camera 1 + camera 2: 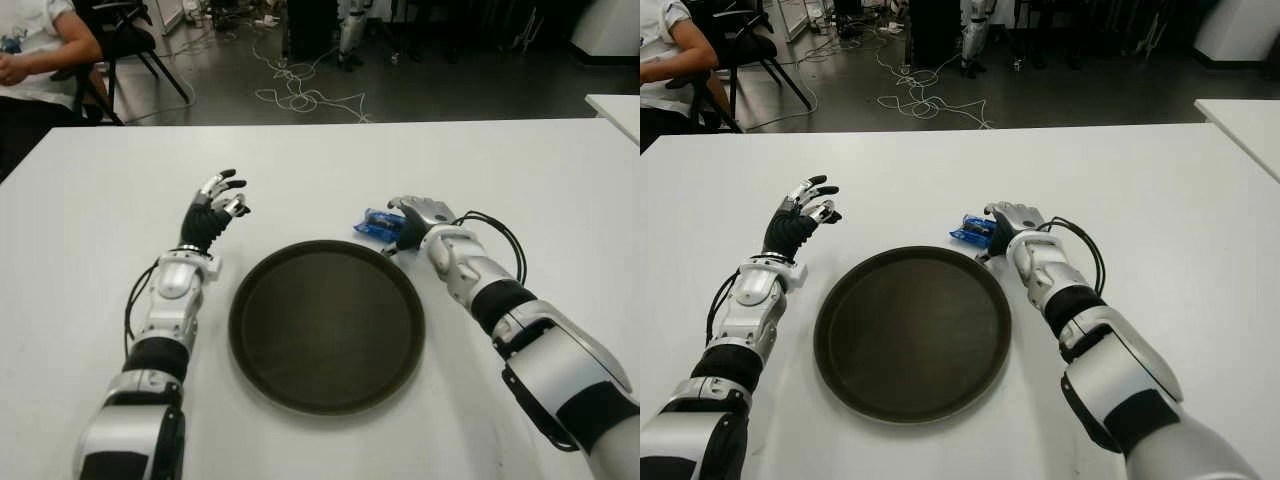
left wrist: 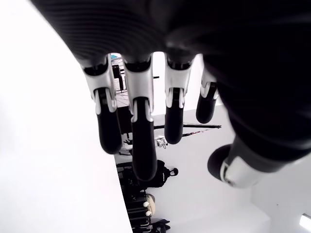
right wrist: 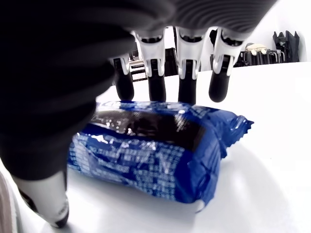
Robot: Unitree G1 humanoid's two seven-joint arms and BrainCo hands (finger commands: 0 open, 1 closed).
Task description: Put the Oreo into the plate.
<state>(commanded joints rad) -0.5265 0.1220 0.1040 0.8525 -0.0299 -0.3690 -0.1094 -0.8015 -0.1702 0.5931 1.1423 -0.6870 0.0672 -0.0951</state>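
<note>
Blue Oreo pack point(image 3: 155, 150) flat, long axis sideways, right hand point(image 1: 420, 222) over it.

Oreo point(image 3: 155, 150): blue crinkled packet, lay flat on the white table, just beyond the plate's far right rim.
Plate point(image 1: 300, 370): dark, round, empty, upright.

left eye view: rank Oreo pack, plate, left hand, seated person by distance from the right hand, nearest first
1. Oreo pack: under the right hand, whose fingers arch over it.
2. plate: its rim just beside that hand, toward the robot and its left.
3. left hand: across the plate, on the robot's left, open.
4. seated person: beyond the table's far left corner.
</note>
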